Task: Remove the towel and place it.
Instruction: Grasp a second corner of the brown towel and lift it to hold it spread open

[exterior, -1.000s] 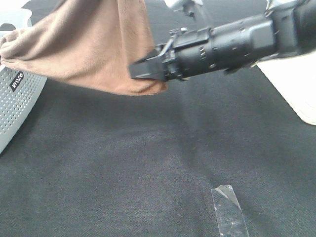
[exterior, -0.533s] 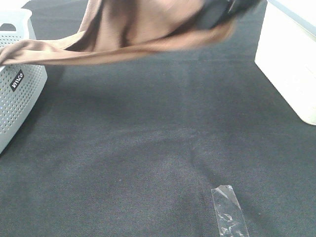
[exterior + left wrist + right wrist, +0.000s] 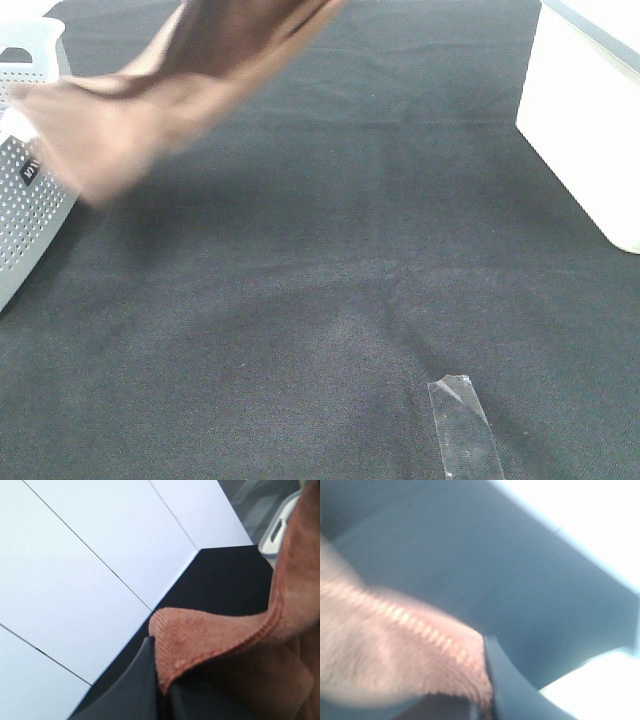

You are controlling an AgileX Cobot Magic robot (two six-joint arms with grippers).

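Since a second ago the right arm has left the high view, and the one towel (image 3: 170,90), which then sagged in a broad fold beside it, now runs as a blurred brown band from the top edge down toward the left. Its lower end lies across the rim of the one grey perforated basket (image 3: 25,215) as seen from above; whether cloth and basket touch cannot be told through the blur. The rest of the towel hangs in the air above the black cloth (image 3: 330,280), off the surface.

Two claws show, each in its own wrist view only. The left claw (image 3: 159,680) is closed on a hemmed edge of the towel, which bulges up just past the dark finger (image 3: 142,677). The right claw (image 3: 487,680) is likewise clamped on a towel edge, the fabric smeared by motion.

On the black cloth sit one white box (image 3: 590,120) at the right edge and one strip of clear tape (image 3: 465,430) near the front, well apart from the towel.
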